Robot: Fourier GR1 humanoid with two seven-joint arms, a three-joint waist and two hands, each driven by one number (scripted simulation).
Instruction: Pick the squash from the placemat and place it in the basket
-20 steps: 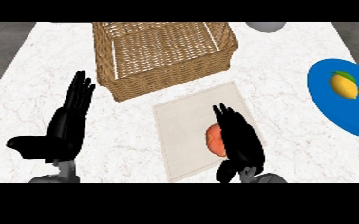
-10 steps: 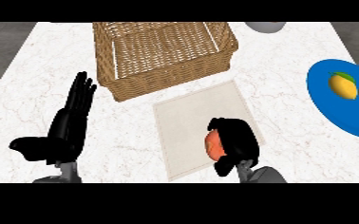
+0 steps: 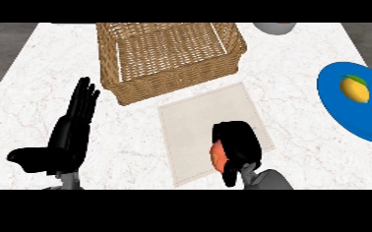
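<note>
Now-curled black right hand (image 3: pixel 238 146) around smooth orange squash (image 3: pixel 217 158) on cloth placemat (image 3: pixel 210 123)

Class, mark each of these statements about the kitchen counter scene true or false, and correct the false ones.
1. The right hand is curled round the squash. True.
2. The squash lies in the basket. False: it is over the placemat.
3. The left hand holds a plate. False: it is open, holding nothing.
4. A yellow fruit lies on the blue plate. True.
5. The basket stands beyond the placemat. True.
</note>
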